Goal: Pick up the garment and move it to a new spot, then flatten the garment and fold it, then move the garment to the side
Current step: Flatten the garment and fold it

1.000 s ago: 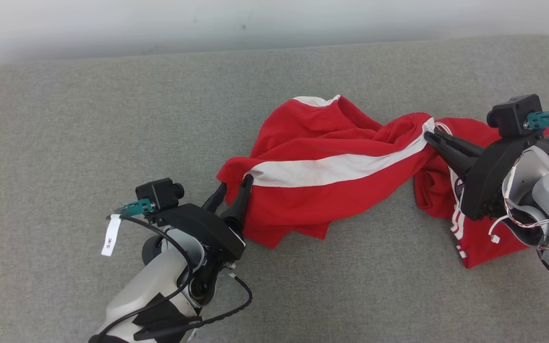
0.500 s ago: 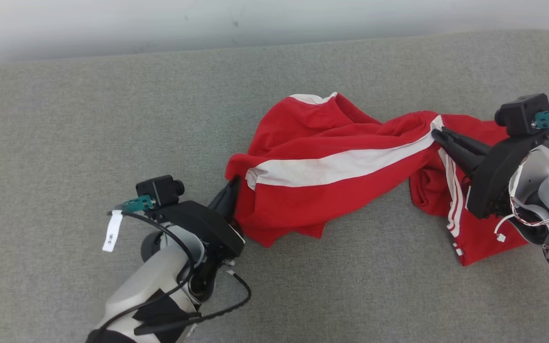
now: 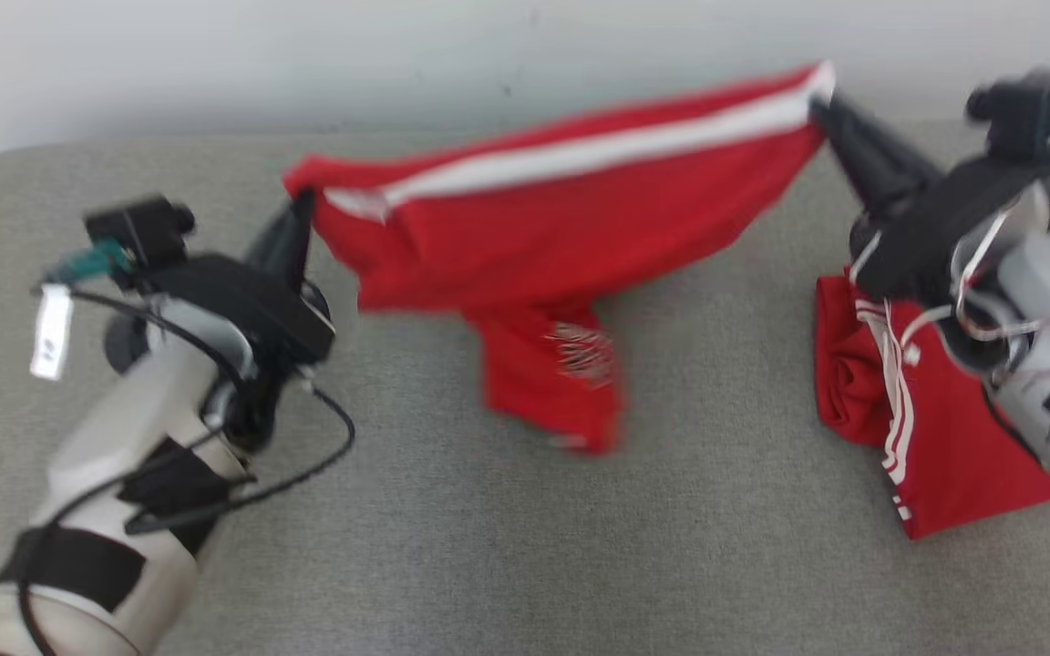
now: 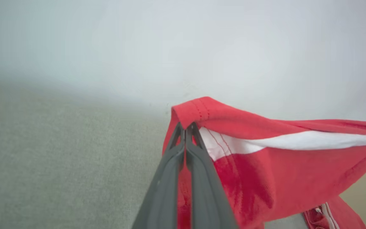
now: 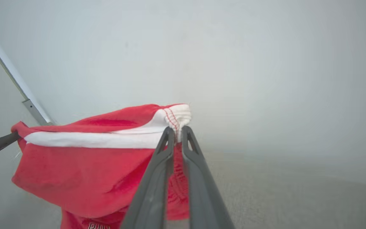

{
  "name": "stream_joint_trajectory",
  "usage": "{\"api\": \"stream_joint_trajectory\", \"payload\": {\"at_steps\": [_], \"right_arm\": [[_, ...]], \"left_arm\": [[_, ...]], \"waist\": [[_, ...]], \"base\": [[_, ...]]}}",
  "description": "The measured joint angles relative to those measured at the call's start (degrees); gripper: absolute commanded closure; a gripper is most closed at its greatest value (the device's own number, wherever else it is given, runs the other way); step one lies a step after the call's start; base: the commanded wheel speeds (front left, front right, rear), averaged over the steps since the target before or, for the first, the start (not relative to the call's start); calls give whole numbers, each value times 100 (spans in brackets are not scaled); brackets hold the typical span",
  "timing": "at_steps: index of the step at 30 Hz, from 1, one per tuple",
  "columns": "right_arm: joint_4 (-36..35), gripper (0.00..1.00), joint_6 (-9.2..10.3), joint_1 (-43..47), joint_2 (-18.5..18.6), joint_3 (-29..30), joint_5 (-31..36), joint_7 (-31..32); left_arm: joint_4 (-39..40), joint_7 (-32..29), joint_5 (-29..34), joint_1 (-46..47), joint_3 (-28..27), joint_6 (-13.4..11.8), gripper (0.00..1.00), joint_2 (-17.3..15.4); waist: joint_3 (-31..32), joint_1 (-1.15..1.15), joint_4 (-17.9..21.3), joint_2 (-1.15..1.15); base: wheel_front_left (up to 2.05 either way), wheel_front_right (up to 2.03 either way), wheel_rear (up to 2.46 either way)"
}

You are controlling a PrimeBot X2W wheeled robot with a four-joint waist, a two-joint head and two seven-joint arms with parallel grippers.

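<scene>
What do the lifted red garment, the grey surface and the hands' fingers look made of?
Red garment: thin, soft knit, probably sports jersey, matte; it sags between the grips and shows stitched hems.
Grey surface: matte woven upholstery cloth, by its fine flecked texture.
Fingers: dark rigid plastic, likely; smooth, faint sheen, cut-outs near the tips.

Your left gripper (image 3: 304, 202) had its jaws open a second ago; now they are closed on the corner of the garment (image 3: 561, 219). You have lifted it off the grey padded surface (image 3: 488, 547), and it now hangs stretched across to the right gripper (image 3: 821, 102).
</scene>
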State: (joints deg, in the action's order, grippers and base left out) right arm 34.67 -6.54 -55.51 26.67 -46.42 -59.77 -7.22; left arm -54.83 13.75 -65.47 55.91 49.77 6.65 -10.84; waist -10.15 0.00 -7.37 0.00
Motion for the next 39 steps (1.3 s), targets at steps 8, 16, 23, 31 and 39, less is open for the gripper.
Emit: {"api": "stream_joint_trajectory", "payload": {"at_steps": [8, 16, 23, 31, 39], "right_arm": [[90, 100, -1, 618, -63, -113, 80, -547], [-119, 100, -2, 2223, -15, -448, -59, -581], [-170, 100, 7, 2623, 198, -356, -78, -641], [-230, 100, 51, 2789, 292, -266, -115, -648], [-354, 100, 75, 2797, 320, -159, -120, -690]], "left_arm": [[465, 52, 178, -424, 108, 35, 100, 5], [552, 49, 176, -2282, 546, 34, 100, 278], [556, 49, 408, -2280, 799, -54, 100, 266], [465, 49, 460, -2269, 840, -221, 0, 302], [447, -67, 739, -2273, 1159, -312, 0, 360]], "waist": [[433, -1, -179, 0], [643, -1, -150, 0], [503, -1, 8, 0], [463, -1, 6, 0], [436, -1, -114, 0]], "base": [[0, 0, 0], [0, 0, 0], [0, 0, 0], [0, 0, 0], [0, 0, 0]]}}
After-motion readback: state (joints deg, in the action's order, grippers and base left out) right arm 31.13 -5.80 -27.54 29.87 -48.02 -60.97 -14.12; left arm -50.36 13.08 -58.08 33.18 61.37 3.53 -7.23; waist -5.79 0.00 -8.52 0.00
